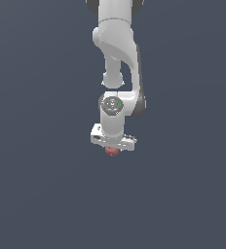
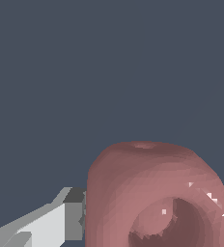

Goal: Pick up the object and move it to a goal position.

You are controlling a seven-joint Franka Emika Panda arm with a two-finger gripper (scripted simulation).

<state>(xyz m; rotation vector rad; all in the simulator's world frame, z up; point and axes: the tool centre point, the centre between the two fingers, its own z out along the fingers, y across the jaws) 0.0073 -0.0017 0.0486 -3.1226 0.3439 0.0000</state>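
The object (image 1: 112, 151) is a small dull-red rounded lump. In the exterior view it shows just under the white hand of the arm, mostly hidden by it. My gripper (image 1: 113, 149) points straight down and is shut on the object. In the wrist view the object (image 2: 147, 193) fills the lower part of the picture, with its dimpled hollow facing the camera. One grey-tipped white finger (image 2: 70, 212) presses against its side. The other finger is almost wholly hidden behind the object.
The white arm (image 1: 117, 58) comes down from the top middle of the exterior view. The ground is a plain dark blue-grey surface (image 1: 37, 194) with no other objects showing.
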